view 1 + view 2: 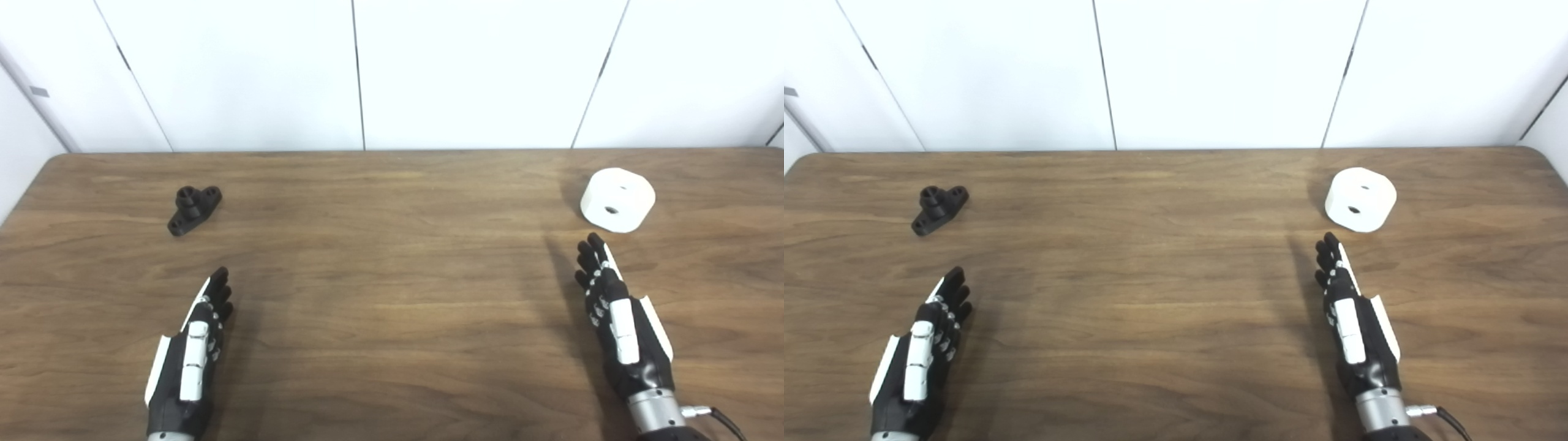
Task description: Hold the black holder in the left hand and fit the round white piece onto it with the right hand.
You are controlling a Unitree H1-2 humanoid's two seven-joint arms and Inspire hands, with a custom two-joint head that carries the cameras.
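Left eye view, brown wooden table (392, 294), small black plastic holder (194, 209) far left, round white piece (617, 199) far right, left hand (191, 355) and right hand (618, 318) empty, fingers extended, well short of both.

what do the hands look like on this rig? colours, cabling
Both the left hand and the right hand are black with white plates along the back and side. The right hand ends in a silver metal wrist collar with a black cable plugged in; the left wrist is cut off.

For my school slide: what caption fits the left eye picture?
Two open robot hands, left and right, wait before a black holder and round white piece.
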